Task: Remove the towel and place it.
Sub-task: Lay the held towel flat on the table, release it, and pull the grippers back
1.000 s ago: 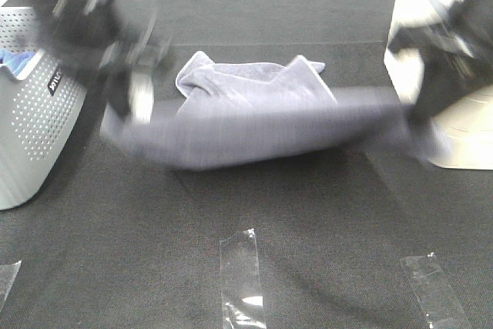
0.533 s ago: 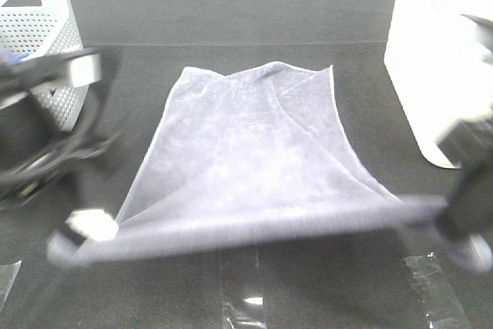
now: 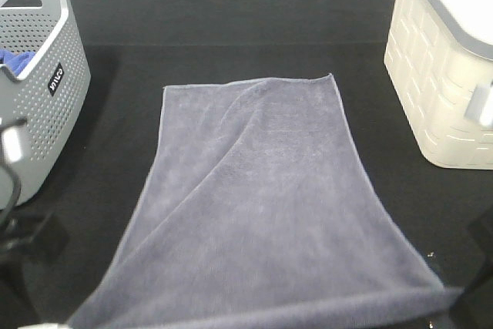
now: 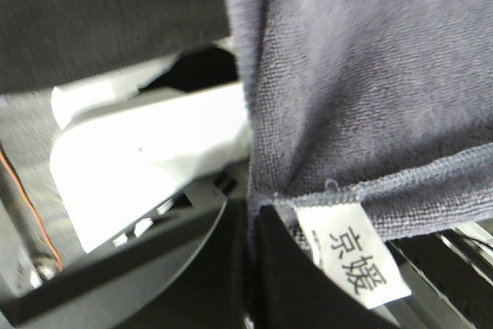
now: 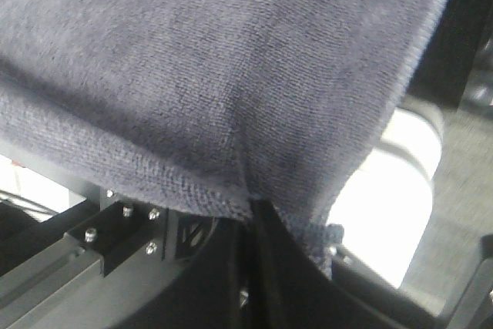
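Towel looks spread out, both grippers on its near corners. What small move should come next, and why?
Probably lower both near corners onto the table and open. The towel lies spread with its far edge flat, while the left gripper and right gripper each pinch a hem corner, so only the release seems left.

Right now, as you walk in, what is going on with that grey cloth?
Both arms hold the towel by one edge: the left gripper pinches the corner by the white tag, the right gripper the other. The towel lies spread over the black table, between a grey basket and a cream bin.
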Robot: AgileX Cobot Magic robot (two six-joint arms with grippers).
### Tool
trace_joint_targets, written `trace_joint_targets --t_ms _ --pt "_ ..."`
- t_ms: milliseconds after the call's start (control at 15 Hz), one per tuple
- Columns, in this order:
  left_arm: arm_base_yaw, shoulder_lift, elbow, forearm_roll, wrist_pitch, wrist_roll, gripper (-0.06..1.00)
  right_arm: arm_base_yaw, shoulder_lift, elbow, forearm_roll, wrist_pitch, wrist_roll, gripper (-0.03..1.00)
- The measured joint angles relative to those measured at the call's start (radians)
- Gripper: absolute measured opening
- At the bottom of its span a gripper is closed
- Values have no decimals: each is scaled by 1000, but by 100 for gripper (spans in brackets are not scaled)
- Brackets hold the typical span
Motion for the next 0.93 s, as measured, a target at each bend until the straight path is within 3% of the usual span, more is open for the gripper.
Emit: trace_joint_targets --t_ms 400,600,733,800,933 --pt "0 0 69 -26 -52 -2 1 0 0 54 22 0 2 0" --pt "1 0 78 66 -40 -2 15 -1 0 54 -58 1 2 5" --pt "6 0 85 154 -2 -7 29 -4 0 54 -142 10 6 23" --pt "6 0 85 157 4 -7 39 -5 0 54 -151 10 6 46" --pt "6 0 85 157 5 -7 53 -6 0 54 -151 10 6 71"
